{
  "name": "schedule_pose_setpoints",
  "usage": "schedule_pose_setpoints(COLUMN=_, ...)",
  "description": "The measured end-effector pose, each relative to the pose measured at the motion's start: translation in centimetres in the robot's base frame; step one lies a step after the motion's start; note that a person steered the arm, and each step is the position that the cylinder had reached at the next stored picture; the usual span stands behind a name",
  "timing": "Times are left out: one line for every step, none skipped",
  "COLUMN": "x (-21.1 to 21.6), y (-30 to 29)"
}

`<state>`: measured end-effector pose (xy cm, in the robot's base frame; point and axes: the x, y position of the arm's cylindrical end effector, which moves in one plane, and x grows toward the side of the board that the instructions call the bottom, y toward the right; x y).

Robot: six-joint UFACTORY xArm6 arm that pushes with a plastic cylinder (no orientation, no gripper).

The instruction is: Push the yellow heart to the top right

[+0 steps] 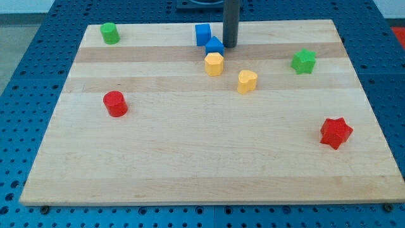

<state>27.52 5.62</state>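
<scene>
Near the middle of the bench (190, 158), a little toward the view's top, sits the yellow heart (247, 81), with a yellow hexagon-like block (214, 64) just to its upper left. My tip (230, 46) is up by the view's top edge, just right of the lower of two blue blocks (214, 45), the other blue block (202, 34) being above and left of it. The tool is only a bare rod, so it clasps nothing and has nothing to open or close. It stands apart from the heart, up and to its left.

I judge the heart to be a small, rigid, light piece that will slide readily on the smooth wood and may spin if struck off centre. I would contact it on its lower-left side, square through its middle, to drive it up and right. The green star (304, 61) lies near that path.
</scene>
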Motion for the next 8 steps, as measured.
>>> schedule_pose_setpoints(x=2.4, y=2.5)
schedule_pose_setpoints(x=5.1, y=4.7)
schedule_pose_setpoints(x=7.9, y=6.0)
schedule_pose_setpoints(x=9.1, y=6.0)
schedule_pose_setpoints(x=10.8, y=6.0)
schedule_pose_setpoints(x=13.8, y=6.0)
schedule_pose_setpoints(x=13.9, y=5.9)
schedule_pose_setpoints(x=14.0, y=1.8)
